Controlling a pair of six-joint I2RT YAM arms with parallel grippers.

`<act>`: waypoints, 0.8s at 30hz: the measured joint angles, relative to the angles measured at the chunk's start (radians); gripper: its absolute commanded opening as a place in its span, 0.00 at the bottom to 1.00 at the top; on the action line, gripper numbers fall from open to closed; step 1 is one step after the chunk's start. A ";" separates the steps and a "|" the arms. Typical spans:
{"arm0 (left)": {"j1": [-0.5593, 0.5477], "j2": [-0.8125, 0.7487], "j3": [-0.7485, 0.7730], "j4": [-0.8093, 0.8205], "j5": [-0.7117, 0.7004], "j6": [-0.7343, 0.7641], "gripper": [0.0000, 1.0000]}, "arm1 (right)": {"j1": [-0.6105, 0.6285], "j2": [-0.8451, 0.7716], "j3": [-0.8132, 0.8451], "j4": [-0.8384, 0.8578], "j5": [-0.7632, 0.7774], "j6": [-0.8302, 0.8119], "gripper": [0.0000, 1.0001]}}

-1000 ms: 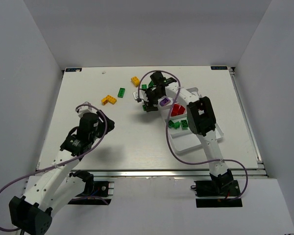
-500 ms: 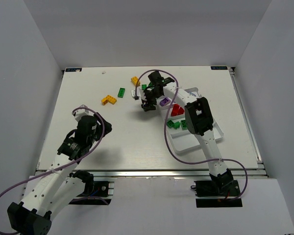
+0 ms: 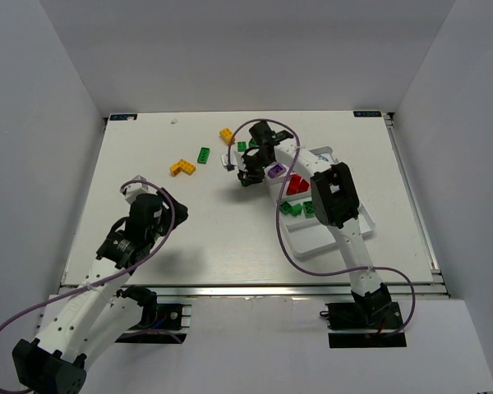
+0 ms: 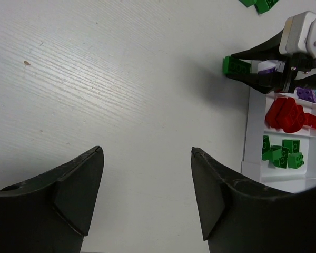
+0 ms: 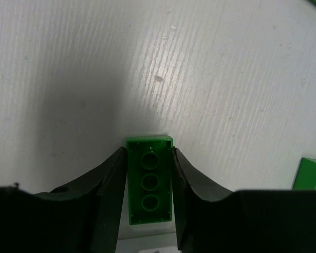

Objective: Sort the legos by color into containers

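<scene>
One green brick (light, stiff and slick, I'd judge, so best squeezed across its long flat sides) is clamped between the right claw's fingers just outside the tray's wall, toward the desk's far edge, while the left claw hangs open and empty.

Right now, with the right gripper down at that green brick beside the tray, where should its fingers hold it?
Grip the green brick on its two long side walls, near mid-length, from straight above. It lies level with its hollow underside up, so those walls are flat, parallel and the narrow way across. The right gripper has its fingers against both, which looks sound.
</scene>
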 measured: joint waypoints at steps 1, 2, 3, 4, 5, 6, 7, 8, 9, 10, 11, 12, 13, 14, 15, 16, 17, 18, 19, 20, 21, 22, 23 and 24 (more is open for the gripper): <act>0.000 0.001 0.000 0.003 0.002 -0.001 0.78 | 0.000 -0.007 -0.010 0.000 0.000 -0.005 0.30; 0.000 0.004 -0.001 0.010 0.003 -0.001 0.81 | -0.001 -0.016 -0.023 0.000 -0.002 -0.010 0.28; 0.000 0.010 -0.001 0.020 0.006 0.000 0.82 | -0.001 -0.024 -0.036 -0.002 -0.005 -0.013 0.26; 0.000 0.018 -0.001 0.032 0.008 0.003 0.83 | -0.002 -0.034 -0.051 -0.003 -0.009 -0.015 0.23; 0.000 0.031 -0.001 0.045 0.011 0.005 0.83 | -0.002 -0.047 -0.072 -0.004 -0.021 -0.014 0.22; 0.000 0.050 0.000 0.061 0.014 0.010 0.84 | -0.002 -0.061 -0.093 -0.014 -0.038 -0.013 0.21; 0.000 0.069 0.000 0.072 0.016 0.018 0.84 | -0.002 -0.074 -0.112 -0.027 -0.055 -0.006 0.18; 0.000 0.095 0.000 0.086 0.020 0.028 0.84 | -0.003 -0.092 -0.136 -0.037 -0.084 0.003 0.16; 0.000 0.122 0.003 0.097 0.023 0.038 0.84 | -0.004 -0.102 -0.148 -0.045 -0.112 0.018 0.15; 0.000 0.147 0.006 0.106 0.025 0.048 0.84 | -0.005 -0.132 -0.174 -0.050 -0.143 0.033 0.12; 0.000 0.170 0.012 0.113 0.027 0.058 0.84 | -0.005 -0.158 -0.195 -0.050 -0.176 0.061 0.10; 0.000 0.196 0.021 0.119 0.028 0.070 0.84 | -0.005 -0.189 -0.216 -0.043 -0.203 0.094 0.07; 0.000 0.215 0.029 0.128 0.028 0.080 0.84 | -0.005 -0.228 -0.239 -0.035 -0.229 0.132 0.07; 0.000 0.233 0.038 0.137 0.028 0.092 0.85 | -0.005 -0.272 -0.268 -0.015 -0.250 0.179 0.06; 0.000 0.250 0.047 0.147 0.028 0.104 0.86 | -0.005 -0.325 -0.307 0.011 -0.269 0.229 0.06; 0.000 0.265 0.056 0.156 0.028 0.115 0.87 | -0.006 -0.382 -0.349 0.037 -0.278 0.275 0.06; 0.000 0.279 0.066 0.165 0.027 0.128 0.88 | -0.006 -0.441 -0.394 0.070 -0.282 0.328 0.06; 0.000 0.293 0.076 0.172 0.026 0.142 0.89 | -0.009 -0.504 -0.450 0.112 -0.285 0.378 0.07; 0.000 0.309 0.089 0.180 0.022 0.157 0.92 | -0.014 -0.563 -0.503 0.147 -0.278 0.422 0.07; 0.000 0.325 0.099 0.188 0.019 0.174 0.94 | -0.023 -0.623 -0.559 0.171 -0.269 0.463 0.07; 0.000 0.342 0.109 0.193 0.014 0.187 0.96 | -0.040 -0.678 -0.616 0.204 -0.259 0.505 0.08; 0.001 0.363 0.124 0.200 0.008 0.205 0.96 | -0.061 -0.719 -0.659 0.224 -0.246 0.540 0.08; 0.004 0.385 0.138 0.208 0.004 0.223 0.97 | -0.088 -0.753 -0.701 0.242 -0.228 0.573 0.08; 0.008 0.416 0.161 0.214 0.003 0.251 0.98 | -0.127 -0.780 -0.740 0.257 -0.208 0.610 0.08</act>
